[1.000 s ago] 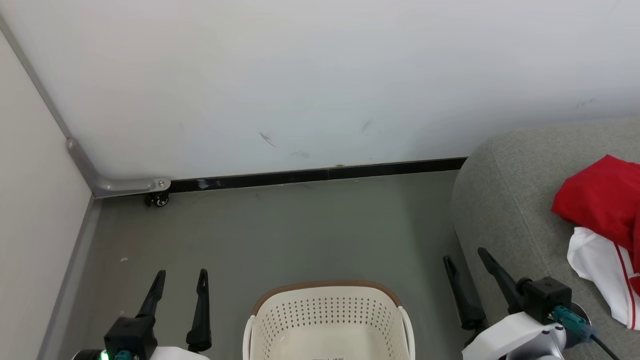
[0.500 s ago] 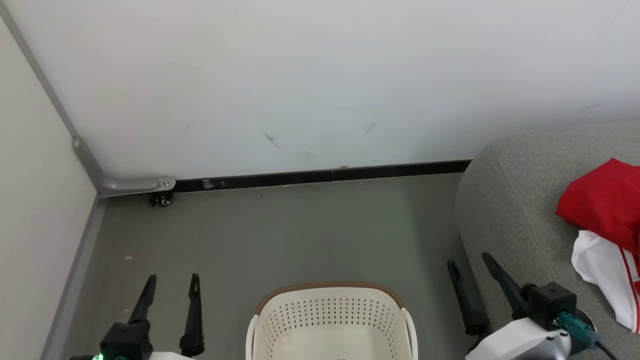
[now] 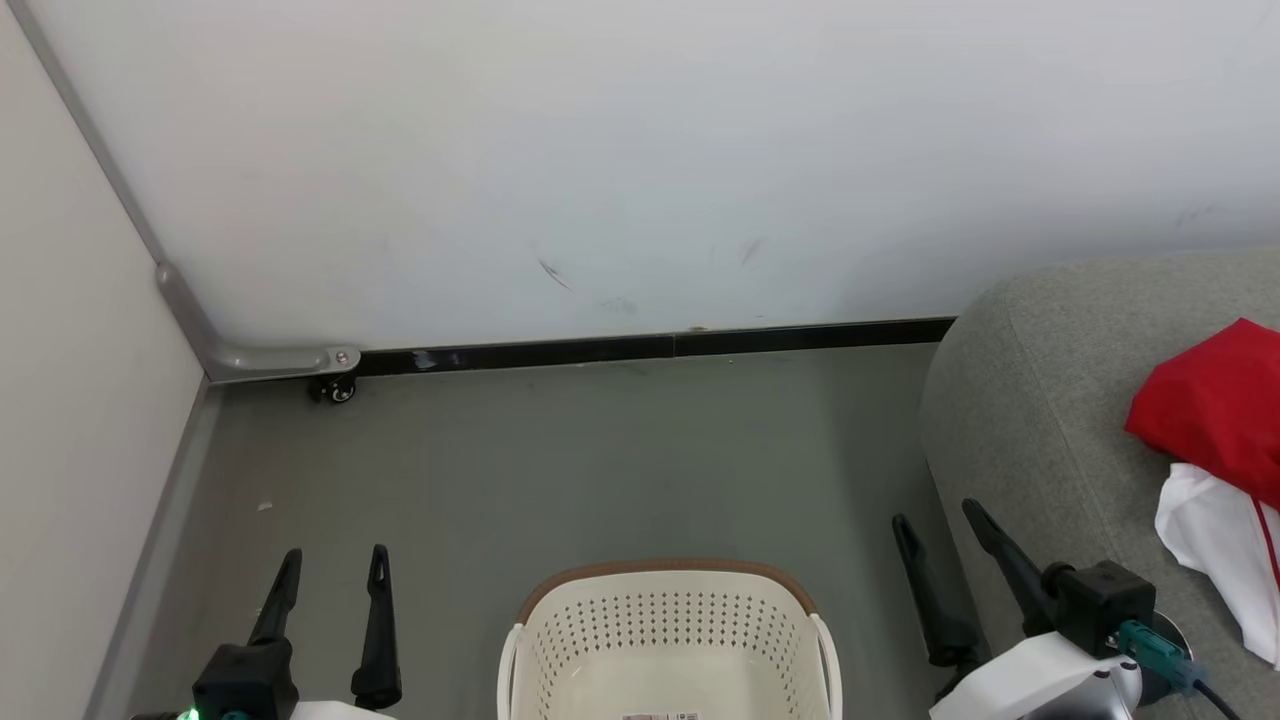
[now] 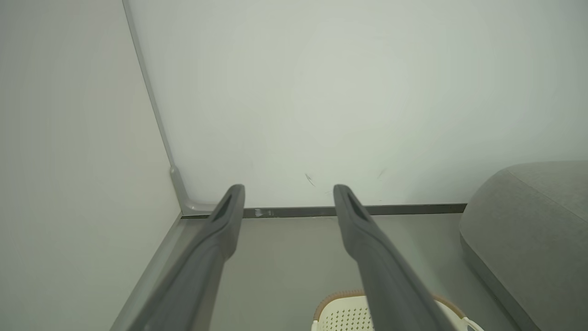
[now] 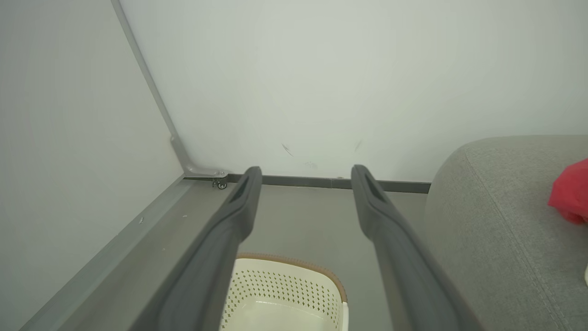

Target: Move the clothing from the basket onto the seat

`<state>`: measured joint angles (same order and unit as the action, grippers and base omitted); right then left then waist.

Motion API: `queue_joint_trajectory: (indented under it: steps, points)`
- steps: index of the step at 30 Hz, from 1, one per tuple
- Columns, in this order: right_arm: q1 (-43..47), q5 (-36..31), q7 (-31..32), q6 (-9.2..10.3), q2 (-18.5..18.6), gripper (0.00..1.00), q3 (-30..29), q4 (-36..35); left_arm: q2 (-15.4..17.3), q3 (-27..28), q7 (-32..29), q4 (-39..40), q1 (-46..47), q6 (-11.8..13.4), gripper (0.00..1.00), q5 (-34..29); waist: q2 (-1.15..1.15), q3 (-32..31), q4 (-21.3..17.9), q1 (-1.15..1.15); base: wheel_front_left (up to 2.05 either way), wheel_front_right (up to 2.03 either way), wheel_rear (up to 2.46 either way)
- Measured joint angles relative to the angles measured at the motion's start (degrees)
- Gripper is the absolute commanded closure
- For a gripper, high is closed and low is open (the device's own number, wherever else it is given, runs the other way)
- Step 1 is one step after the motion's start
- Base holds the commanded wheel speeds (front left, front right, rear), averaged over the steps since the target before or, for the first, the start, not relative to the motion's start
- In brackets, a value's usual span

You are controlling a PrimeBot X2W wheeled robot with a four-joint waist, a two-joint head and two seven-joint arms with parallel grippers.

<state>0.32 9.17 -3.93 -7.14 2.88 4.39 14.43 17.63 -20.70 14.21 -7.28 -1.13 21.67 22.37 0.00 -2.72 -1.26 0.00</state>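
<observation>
**A:** What's in the basket (image 3: pixel 665 632)?

**B:** It stands on the floor (image 3: pixel 600 460) at the near middle, between the two claws. What shows of its inside is perforated wall, a plain pale bottom and the edge of a barcode sticker (image 3: pixel 655 716). Its nearest part is cut off, so I can't tell about that.

**A:** Where is the clothing (image 3: pixel 1215 415), then?

**B:** On the seat (image 3: pixel 1030 420), at the far right. A red bunch lies there, and a white piece with a thin red stripe lies just nearer, running off the right edge.

**A:** And the claws?

**B:** The right claw (image 3: pixel 935 513) has its fingers spread wide and holds nothing. It hangs right of the basket, beside the seat's left edge. The clothing lies to its right, apart from it. The left claw (image 3: pixel 334 553) is also spread and empty, left of the basket over the floor. It is well apart from the clothing, with the basket between them.

**A:** And behind?

**B:** A white wall (image 3: pixel 640 150) with black skirting, and a small caster (image 3: pixel 340 392) in the far left corner.
</observation>
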Motion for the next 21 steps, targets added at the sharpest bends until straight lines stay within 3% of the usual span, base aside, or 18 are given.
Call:
queue_joint_trajectory:
  steps: [21]
  points:
    - [1.04,1.03,0.51,0.00,-0.05,0.00,-0.18,-1.64,0.07,-0.04,0.00,-1.53,-0.02,0.00,0.00,-0.93,0.00,0.52,-0.07,0.00,0.00,0.00,0.00]
